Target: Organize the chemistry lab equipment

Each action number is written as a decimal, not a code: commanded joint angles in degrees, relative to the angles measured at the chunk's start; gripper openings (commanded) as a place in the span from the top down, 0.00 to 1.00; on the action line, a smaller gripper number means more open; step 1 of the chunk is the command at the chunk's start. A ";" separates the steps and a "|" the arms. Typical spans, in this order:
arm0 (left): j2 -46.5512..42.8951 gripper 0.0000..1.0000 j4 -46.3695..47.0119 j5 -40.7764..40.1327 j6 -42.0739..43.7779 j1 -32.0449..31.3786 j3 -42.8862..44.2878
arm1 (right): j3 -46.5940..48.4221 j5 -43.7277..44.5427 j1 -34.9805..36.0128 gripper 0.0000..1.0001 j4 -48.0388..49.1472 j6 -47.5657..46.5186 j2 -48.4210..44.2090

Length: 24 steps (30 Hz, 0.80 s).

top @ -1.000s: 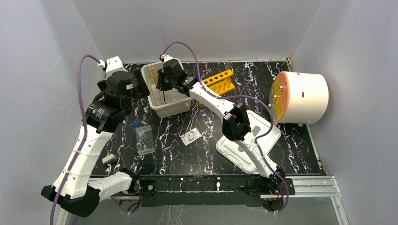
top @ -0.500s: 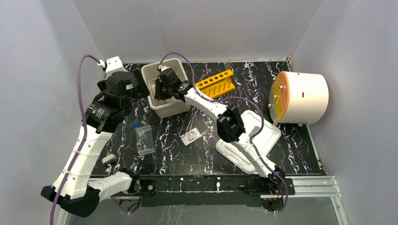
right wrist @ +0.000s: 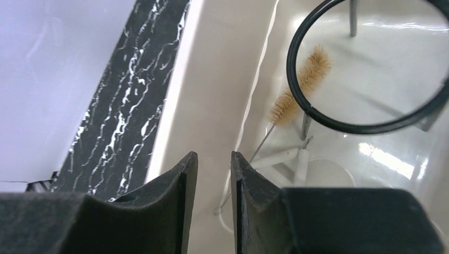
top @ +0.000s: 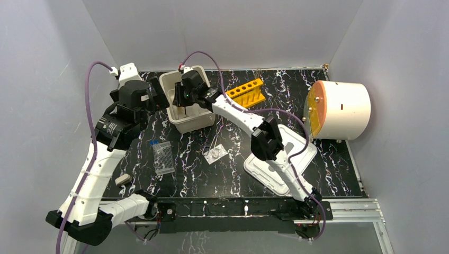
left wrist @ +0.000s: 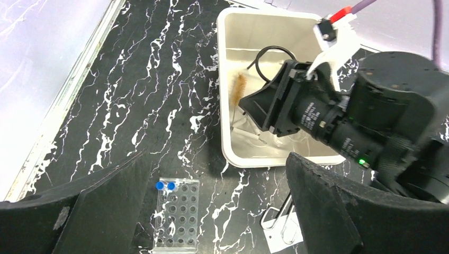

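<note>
Our right hand [right wrist: 214,159] hangs just over the white bin [top: 177,126] and points down into it. Its two fingers [right wrist: 180,211] are nearly pressed together, with only a thin gap between them. We see nothing pinched there. Through the gap we see the wire end of the tan stick [right wrist: 299,87], which is a little brush with a fuzzy tan tip. It lies in the bin, close to one wall. The black wire ring stand [right wrist: 370,128] is in the bin too, and its ring crosses in front of the brush. Down on the bin floor lie the white triangle [right wrist: 275,157] and, just beside it, a round clear glass dish [right wrist: 323,177].

Our left hand [left wrist: 219,157] is just beside the bin, on its left side, up above the tabletop [top: 212,177]. Its fingers are spread wide and hold nothing.

Nearer to us on the tabletop lies a clear rack [top: 163,157]. A blue-capped vial [left wrist: 160,186] sits at one end of it, with a second one right next to it. To the right of the bin stands an orange rack [top: 244,92] with a row of holes. A flat white tray [top: 275,169] lies partly under the right arm. At the far right sits a big white drum [top: 344,110] with an orange front. A small tan block [top: 122,179] lies near the left arm.
</note>
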 commanded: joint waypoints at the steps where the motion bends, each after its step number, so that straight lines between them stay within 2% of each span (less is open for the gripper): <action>1: -1.47 0.02 1.67 1.27 0.83 -0.21 1.31 | -6.50 1.99 -0.56 0.62 6.94 -0.15 -13.59; 8: -1.01 0.02 3.68 5.52 0.92 -0.21 0.05 | -26.09 6.63 -1.92 0.54 13.61 -1.25 -29.67; 17: -0.51 0.02 4.97 10.36 -0.25 -0.21 -1.81 | -53.86 22.36 -2.94 0.37 14.88 -2.78 -49.81; 19: -0.30 0.02 5.00 11.16 -0.30 -0.21 -1.85 | -58.37 25.07 -3.56 0.32 13.98 -0.98 -52.56; 24: 0.43 0.02 5.16 12.25 -0.30 -0.21 -1.58 | -67.10 23.37 -6.61 0.30 13.56 4.88 -55.00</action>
